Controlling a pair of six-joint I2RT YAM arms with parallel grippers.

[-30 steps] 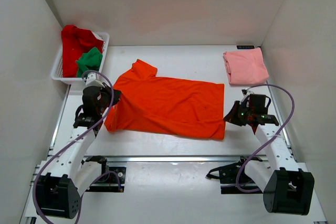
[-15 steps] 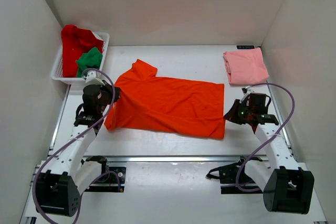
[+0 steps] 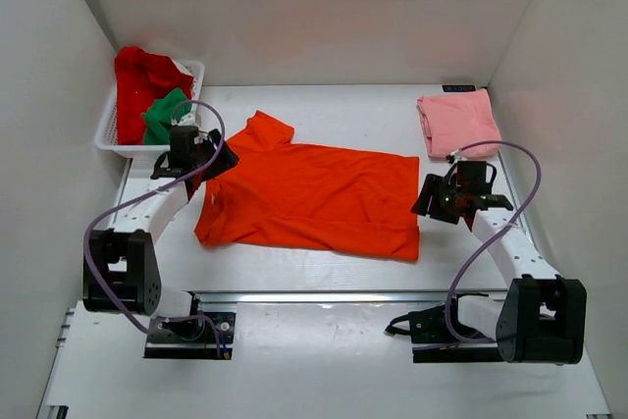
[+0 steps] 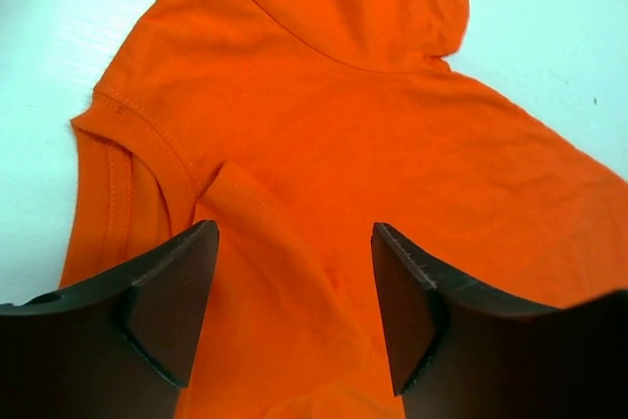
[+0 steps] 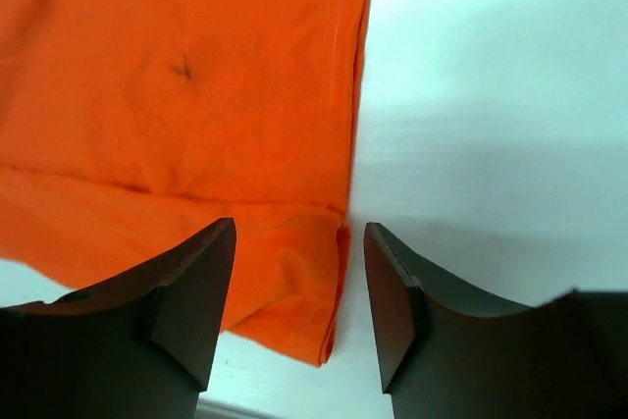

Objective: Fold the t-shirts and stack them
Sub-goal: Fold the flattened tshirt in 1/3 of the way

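Observation:
The bright orange t-shirt lies folded lengthwise across the middle of the table, collar end to the left. My left gripper hovers open over its collar and shoulder; in the left wrist view only flat orange cloth shows between the fingers, nothing pinched. My right gripper stands open at the hem end, its jaws straddling the folded corner that rests on the table. A pale salmon pink t-shirt sits folded at the far right. The red t-shirt and the green t-shirt lie crumpled in the basket.
A white slotted basket stands at the far left corner against the side wall. White walls close in the table on the left, right and back. A metal rail runs along the near edge between the arm bases.
Both grippers have opened and let go of the orange t-shirt, which now lies flat. The left gripper has come down lower over the shoulder; the right one shifted slightly back.

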